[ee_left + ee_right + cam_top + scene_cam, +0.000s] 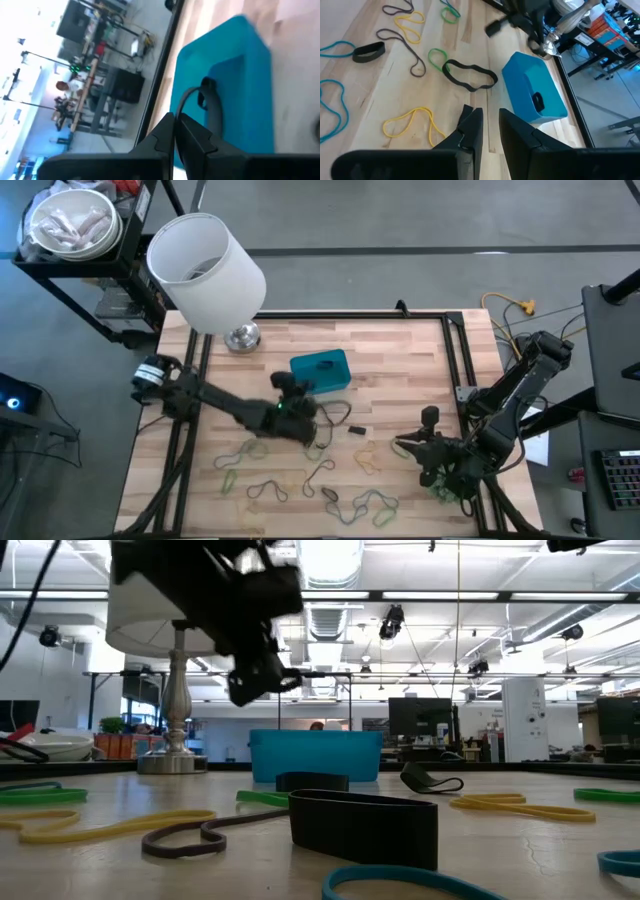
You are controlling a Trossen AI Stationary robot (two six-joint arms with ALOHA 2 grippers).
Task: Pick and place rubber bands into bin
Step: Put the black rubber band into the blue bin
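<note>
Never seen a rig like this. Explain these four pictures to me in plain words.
Two robot arms work at a wooden table, each ending in a two-finger gripper. One picture looks down from above, one looks level across the tabletop, and two come from cameras on the wrists. Loose rubber bands lie scattered on the table, near a small blue bin and a white lamp. The left gripper hangs over the bin, fingers shut. A dark band shows at the bin, but I cannot tell whether it is gripped. The right gripper waits toward the table's right side, open and empty.
</note>
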